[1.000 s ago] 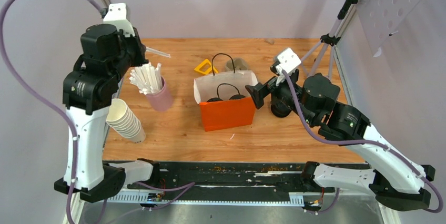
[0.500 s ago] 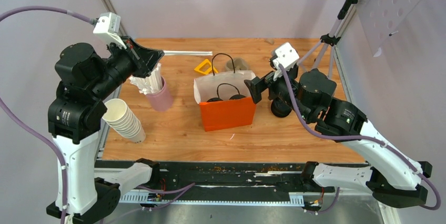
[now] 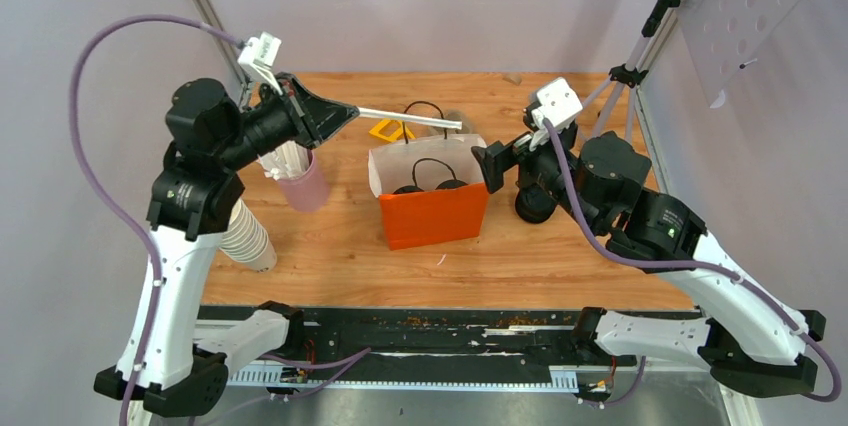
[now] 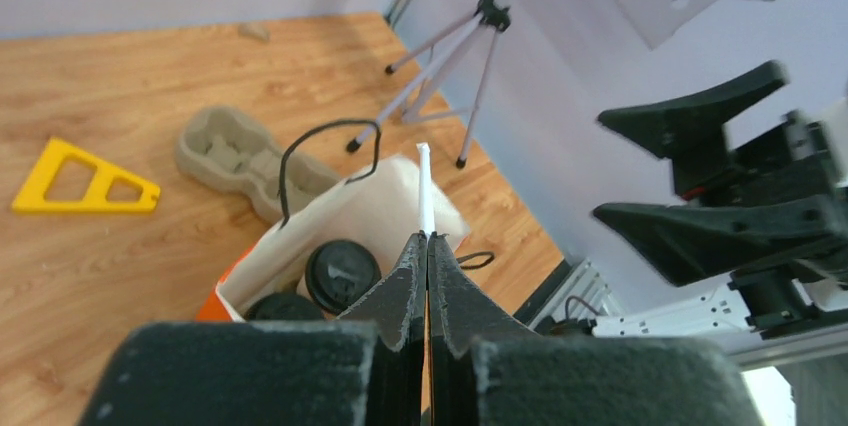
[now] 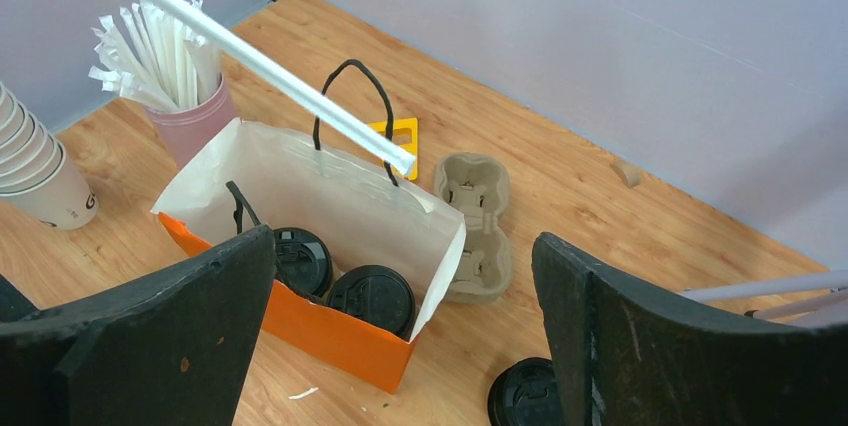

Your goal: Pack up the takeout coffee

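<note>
Two lidded coffee cups (image 5: 373,298) sit inside the orange bag (image 3: 432,218).
The right wrist view plainly shows a third black lid (image 5: 525,393) on the table (image 5: 600,246) outside the bag. The left gripper (image 4: 427,246) pinches a wrapped straw (image 3: 410,118) above the bag, and the right gripper (image 5: 405,241) gapes wide and empty.

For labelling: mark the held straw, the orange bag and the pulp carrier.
straw (image 5: 250,61), right wrist view, mid-shaft
orange bag (image 3: 432,216), top external view, front panel
pulp carrier (image 5: 473,221), right wrist view, middle

Wooden table (image 3: 560,256) holds orange bag (image 3: 432,218), pulp carrier (image 5: 473,216), yellow triangle (image 4: 135,193), straw cup (image 3: 306,188).
</note>
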Motion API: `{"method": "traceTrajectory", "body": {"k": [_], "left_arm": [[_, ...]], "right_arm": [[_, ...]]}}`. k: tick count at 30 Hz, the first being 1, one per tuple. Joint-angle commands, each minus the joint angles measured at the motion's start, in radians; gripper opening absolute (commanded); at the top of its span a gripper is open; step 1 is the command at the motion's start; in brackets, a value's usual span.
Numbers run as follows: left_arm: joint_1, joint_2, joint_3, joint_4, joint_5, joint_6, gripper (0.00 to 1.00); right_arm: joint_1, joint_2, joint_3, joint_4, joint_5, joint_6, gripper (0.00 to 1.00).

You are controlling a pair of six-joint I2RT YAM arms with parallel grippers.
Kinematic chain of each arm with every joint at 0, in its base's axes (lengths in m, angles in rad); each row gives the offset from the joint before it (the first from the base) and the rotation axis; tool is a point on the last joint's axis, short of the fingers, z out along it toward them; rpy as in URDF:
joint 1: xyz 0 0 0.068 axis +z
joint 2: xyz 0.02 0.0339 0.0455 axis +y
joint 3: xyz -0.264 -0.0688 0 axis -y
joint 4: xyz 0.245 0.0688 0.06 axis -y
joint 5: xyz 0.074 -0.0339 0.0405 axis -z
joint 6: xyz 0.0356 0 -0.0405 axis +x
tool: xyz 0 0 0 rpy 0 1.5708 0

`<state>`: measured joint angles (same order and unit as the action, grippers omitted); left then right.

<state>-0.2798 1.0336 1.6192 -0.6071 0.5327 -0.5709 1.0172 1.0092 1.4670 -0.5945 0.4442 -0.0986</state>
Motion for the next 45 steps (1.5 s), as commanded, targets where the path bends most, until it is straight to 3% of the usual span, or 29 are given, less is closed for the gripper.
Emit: {"method": "traceTrajectory", "body": {"k": [1, 9, 15, 17, 19, 20, 27, 35, 40, 45], "left_arm": [[0.004, -0.004, -0.120, 0.100, 0.029, 0.019, 0.00], [-0.027, 0.042, -0.335, 0.235, 0.069, -0.005, 0.00], [-0.063, 0.106, -0.392, 0.292, 0.096, -0.010, 0.09], [-0.064, 0.115, -0.377, 0.274, 0.087, 0.021, 0.18], [-0.064, 0.129, -0.326, 0.216, 0.061, 0.071, 0.36], [-0.064, 0.136, -0.297, 0.185, 0.041, 0.094, 0.40], [-0.064, 0.124, -0.110, -0.121, -0.258, 0.187, 0.50], [-0.056, 0.083, -0.004, -0.474, -0.779, 0.249, 0.54], [-0.027, 0.053, -0.071, -0.537, -0.922, 0.247, 0.49], [0.005, 0.039, -0.199, -0.479, -0.938, 0.247, 0.46]], "right_arm": [[-0.003, -0.031, 0.000, 0.001, 0.047, 0.026, 1.00], [-0.003, -0.037, 0.005, -0.002, 0.051, 0.027, 1.00], [-0.003, -0.033, 0.040, -0.030, 0.060, 0.033, 1.00], [-0.003, -0.035, 0.040, -0.033, 0.073, 0.035, 1.00], [-0.003, -0.040, 0.036, -0.033, 0.073, 0.044, 1.00], [-0.003, -0.040, 0.034, -0.034, 0.070, 0.051, 1.00], [-0.003, -0.050, 0.012, -0.038, 0.050, 0.058, 1.00], [-0.003, -0.044, 0.002, -0.035, 0.020, 0.059, 1.00], [-0.003, -0.057, -0.015, -0.036, 0.007, 0.074, 1.00], [-0.003, -0.076, -0.028, -0.041, 0.001, 0.076, 1.00]]}}
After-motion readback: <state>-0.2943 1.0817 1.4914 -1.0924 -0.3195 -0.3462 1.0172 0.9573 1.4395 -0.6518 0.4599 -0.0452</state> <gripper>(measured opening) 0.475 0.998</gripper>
